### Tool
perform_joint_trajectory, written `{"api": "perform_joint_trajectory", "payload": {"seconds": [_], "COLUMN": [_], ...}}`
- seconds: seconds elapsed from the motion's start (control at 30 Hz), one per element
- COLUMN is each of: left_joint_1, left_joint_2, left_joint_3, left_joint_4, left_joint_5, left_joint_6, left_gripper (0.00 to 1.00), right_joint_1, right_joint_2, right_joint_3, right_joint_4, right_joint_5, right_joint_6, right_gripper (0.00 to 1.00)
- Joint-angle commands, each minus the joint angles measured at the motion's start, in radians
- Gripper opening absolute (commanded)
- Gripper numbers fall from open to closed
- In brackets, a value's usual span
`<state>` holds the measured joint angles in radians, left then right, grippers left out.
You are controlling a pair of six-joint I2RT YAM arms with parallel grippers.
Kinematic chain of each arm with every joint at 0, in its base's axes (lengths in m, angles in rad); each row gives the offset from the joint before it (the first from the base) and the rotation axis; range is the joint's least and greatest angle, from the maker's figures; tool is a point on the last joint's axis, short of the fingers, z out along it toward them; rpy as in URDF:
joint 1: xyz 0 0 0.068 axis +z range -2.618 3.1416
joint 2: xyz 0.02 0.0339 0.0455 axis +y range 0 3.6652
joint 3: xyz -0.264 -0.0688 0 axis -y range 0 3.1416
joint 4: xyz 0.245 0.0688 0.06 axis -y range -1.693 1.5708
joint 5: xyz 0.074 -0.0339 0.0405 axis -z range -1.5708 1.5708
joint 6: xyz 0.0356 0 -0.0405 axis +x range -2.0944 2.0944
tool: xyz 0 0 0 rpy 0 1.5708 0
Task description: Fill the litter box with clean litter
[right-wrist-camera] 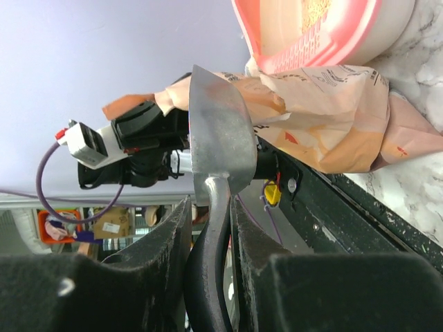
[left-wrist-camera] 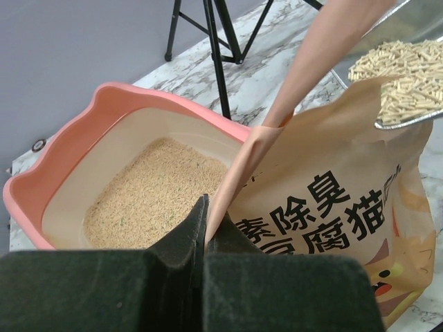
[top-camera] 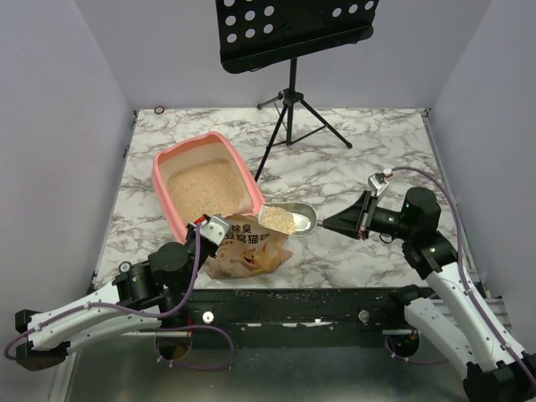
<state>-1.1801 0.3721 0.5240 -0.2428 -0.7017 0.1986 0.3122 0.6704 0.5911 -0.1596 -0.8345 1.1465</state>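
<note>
1. The box point(top-camera: 158, 180) sits on the counter point(top-camera: 377, 159), and a tan layer of litter point(top-camera: 205, 188) already covers its floor.
2. The bag point(top-camera: 251, 251) stands against the box's near end with its mouth up.
3. The left hand point(top-camera: 211, 228) is pressed together on the bag's top edge, at the box's near corner, and holds the mouth open.
4. The right hand point(top-camera: 335, 224) pinches the handle of the scoop point(top-camera: 289, 219). The scoop hangs level and loaded, just off the box's near right corner and not yet over the box.
5. The step in hand looks like carrying a scoopful from the bag to the box.
6. The next move calls for keeping the scoop level until it clears the box's rim, then rolling the wrist to tip it over the litter. Tipping early would likely spill litter beside the box.
</note>
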Motion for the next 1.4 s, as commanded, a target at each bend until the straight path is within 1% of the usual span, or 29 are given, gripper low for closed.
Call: {"api": "perform_joint_trajectory", "payload": {"seconds": [0.0, 0.2, 0.37, 0.47, 0.63, 0.7, 0.83, 0.9, 0.97, 1.07, 1.2, 1.37], "left_joint_1": [0.010, 0.014, 0.020, 0.020, 0.028, 0.031, 0.036, 0.039, 0.045, 0.050, 0.054, 0.062], "left_joint_2": [-0.068, -0.101, -0.101, -0.096, -0.088, -0.079, -0.049, -0.035, -0.016, 0.013, 0.039, 0.062], "left_joint_3": [0.031, 0.031, 0.034, 0.036, 0.037, 0.037, 0.044, 0.047, 0.048, 0.053, 0.056, 0.064], "left_joint_4": [0.165, 0.165, 0.157, 0.151, 0.148, 0.143, 0.135, 0.132, 0.129, 0.119, 0.112, 0.100], "left_joint_5": [-0.124, -0.102, -0.061, -0.036, -0.012, -0.002, 0.017, 0.037, 0.045, 0.053, 0.061, 0.062], "left_joint_6": [0.030, 0.024, 0.007, -0.002, -0.010, -0.014, -0.022, -0.028, -0.031, -0.037, -0.041, -0.048], "left_gripper": [0.00, 0.00, 0.00, 0.00, 0.00, 0.00, 0.00, 0.00, 0.00, 0.00, 0.00, 0.00], "right_joint_1": [0.001, 0.001, -0.001, 0.011, 0.071, 0.097, 0.155, 0.182, 0.218, 0.280, 0.341, 0.398], "right_joint_2": [0.050, 0.185, 0.365, 0.474, 0.656, 0.728, 0.846, 0.920, 0.992, 1.092, 1.208, 1.340], "right_joint_3": [0.102, 0.220, 0.315, 0.375, 0.486, 0.530, 0.617, 0.685, 0.772, 0.906, 1.094, 1.318], "right_joint_4": [-0.026, -0.012, 0.100, 0.127, 0.149, 0.189, 0.181, 0.161, 0.070, -0.058, -0.240, -0.412], "right_joint_5": [0.046, 0.109, 0.083, 0.084, 0.080, 0.068, 0.098, 0.101, 0.107, 0.173, 0.328, 0.552], "right_joint_6": [-0.039, -0.064, -0.054, -0.082, -0.137, -0.146, -0.194, -0.232, -0.295, -0.419, -0.585, -0.775], "right_gripper": [0.01, 0.01, 0.01, 0.01, 0.01, 0.01, 0.01, 0.01, 0.01, 0.01, 0.01, 0.01]}}
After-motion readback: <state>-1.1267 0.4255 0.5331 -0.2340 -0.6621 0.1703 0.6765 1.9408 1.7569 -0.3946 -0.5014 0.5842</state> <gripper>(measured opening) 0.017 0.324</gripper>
